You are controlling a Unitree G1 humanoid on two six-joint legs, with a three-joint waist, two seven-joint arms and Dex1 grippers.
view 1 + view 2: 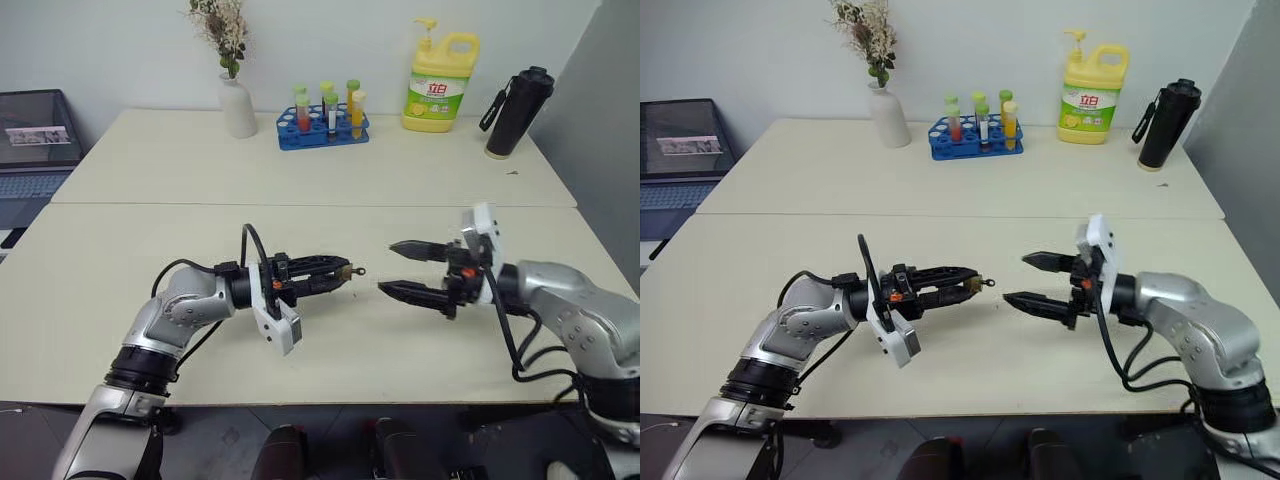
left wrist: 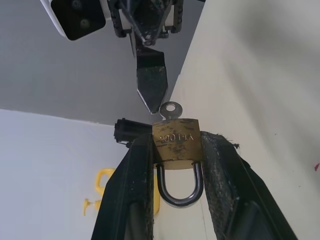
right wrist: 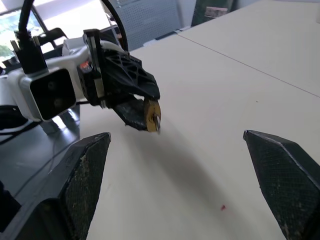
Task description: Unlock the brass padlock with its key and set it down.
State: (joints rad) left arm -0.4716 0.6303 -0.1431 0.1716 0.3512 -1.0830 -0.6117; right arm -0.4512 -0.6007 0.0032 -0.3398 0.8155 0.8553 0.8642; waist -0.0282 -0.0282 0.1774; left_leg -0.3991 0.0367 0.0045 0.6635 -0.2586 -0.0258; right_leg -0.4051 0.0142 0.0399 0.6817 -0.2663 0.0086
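My left tool (image 1: 343, 272) grips the padlock (image 2: 177, 143), key (image 2: 170, 110) already inserted, above the worktop (image 1: 300, 180); my wide-open, empty right tool (image 1: 402, 268) must turn it, then set it down.

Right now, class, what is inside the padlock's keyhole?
The key sits in the padlock, which the left gripper pinches. Its round silver head sticks out toward the open right gripper. The blade is hidden inside the brass body.
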